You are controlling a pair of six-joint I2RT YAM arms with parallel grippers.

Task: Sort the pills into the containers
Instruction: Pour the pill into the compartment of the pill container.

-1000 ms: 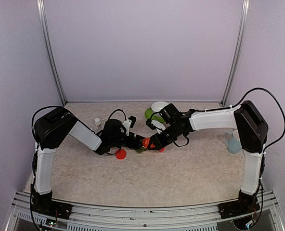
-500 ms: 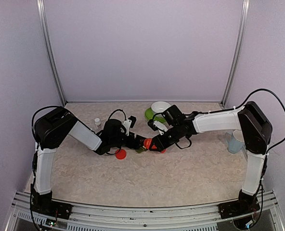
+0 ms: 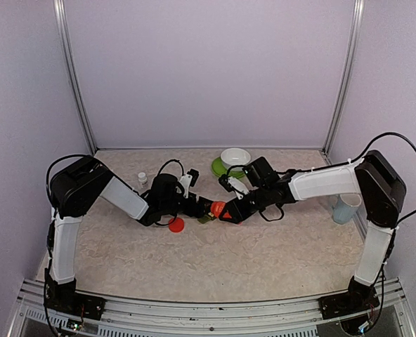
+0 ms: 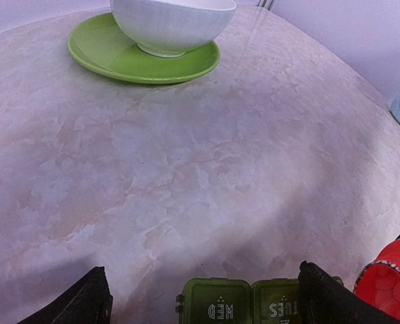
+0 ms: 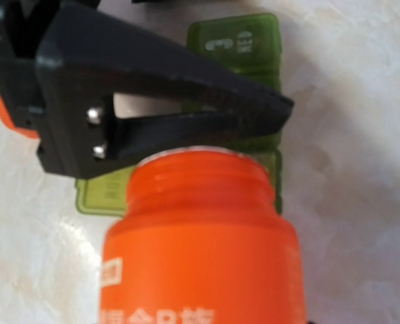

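The containers [image 3: 205, 218] are a small dark green strip lying on the table between the two grippers. In the left wrist view the strip [image 4: 254, 304] sits between the spread fingers [image 4: 92, 304] of my left gripper [image 3: 194, 208]; its lids read WED and TUES, and the right finger reaches across it. My right gripper [image 3: 234, 211] is shut on an orange-red bottle [image 3: 218, 208], lid off and tilted. In the right wrist view the bottle [image 5: 200, 236] points its open mouth at the strip [image 5: 244, 40], just below the left gripper's black finger [image 5: 166, 74]. No loose pills show.
The bottle's red lid [image 3: 176, 225] lies on the table near the left gripper. A tiny white bottle [image 3: 143, 178] stands behind the left arm. A white bowl [image 3: 235, 156] sits on a green plate [image 3: 217, 167] at the back. A pale blue cup [image 3: 345, 208] stands at right.
My right arm has swung right and lower, uncovering the white bowl. The bottle has shifted slightly right and stays over the strip. The left arm has not moved.
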